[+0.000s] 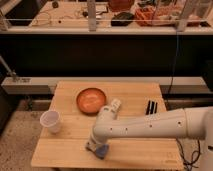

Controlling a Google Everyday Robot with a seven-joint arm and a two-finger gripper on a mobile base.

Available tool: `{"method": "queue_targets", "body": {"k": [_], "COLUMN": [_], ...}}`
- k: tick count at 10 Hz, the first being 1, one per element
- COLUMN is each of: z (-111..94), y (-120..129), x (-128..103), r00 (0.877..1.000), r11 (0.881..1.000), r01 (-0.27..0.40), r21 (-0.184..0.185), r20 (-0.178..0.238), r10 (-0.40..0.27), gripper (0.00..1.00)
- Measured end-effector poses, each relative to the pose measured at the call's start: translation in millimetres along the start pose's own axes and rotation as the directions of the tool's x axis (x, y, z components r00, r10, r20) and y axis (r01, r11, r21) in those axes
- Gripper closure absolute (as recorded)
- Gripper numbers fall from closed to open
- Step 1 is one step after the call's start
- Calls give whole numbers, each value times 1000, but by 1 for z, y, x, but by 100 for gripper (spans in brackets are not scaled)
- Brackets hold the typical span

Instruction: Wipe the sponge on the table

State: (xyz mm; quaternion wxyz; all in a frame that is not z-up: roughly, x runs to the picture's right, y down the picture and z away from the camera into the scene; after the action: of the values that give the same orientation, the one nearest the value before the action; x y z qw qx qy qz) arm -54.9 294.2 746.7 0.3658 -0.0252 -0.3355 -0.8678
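The blue sponge [101,150] lies on the light-wood table [65,150], near the front edge and a little left of the middle. My gripper [96,146] is down on it at the end of the white arm, which reaches in from the right. The arm's wrist covers most of the sponge, so only a blue corner shows.
A white cup [50,121] stands at the table's left side. An orange-brown plate [91,99] sits toward the back, with a small white bottle [115,105] beside it. A black object [151,106] lies at the right. A cluttered workbench [105,15] runs behind.
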Motion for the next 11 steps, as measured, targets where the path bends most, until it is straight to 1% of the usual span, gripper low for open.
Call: {"method": "queue_targets", "body": {"k": [1,3,4,5,6,7,8,9,10,11], "z": [0,2,4,5,6,7,7,7,7,8], "y": [-16,-44,-55,-63,-72,-75,-79,-80,-79,-73], "x": [-6,-1,6,18,35,43,57,66,78,88], "r00": [999,994,989,984,975,972,963,959,956,958], "r11": [999,994,989,984,975,971,960,955,952,953], "r01": [34,111,146,180,220,233,267,282,291,287], "r21": [-9,-8,3,12,40,54,79,91,97,98], "r20": [3,4,3,4,6,2,7,7,3,1], "r10": [-34,-111,-146,-180,-220,-234,-268,-284,-293,-288], "gripper": [67,59,54,48,46,46,46,46,46,46]}}
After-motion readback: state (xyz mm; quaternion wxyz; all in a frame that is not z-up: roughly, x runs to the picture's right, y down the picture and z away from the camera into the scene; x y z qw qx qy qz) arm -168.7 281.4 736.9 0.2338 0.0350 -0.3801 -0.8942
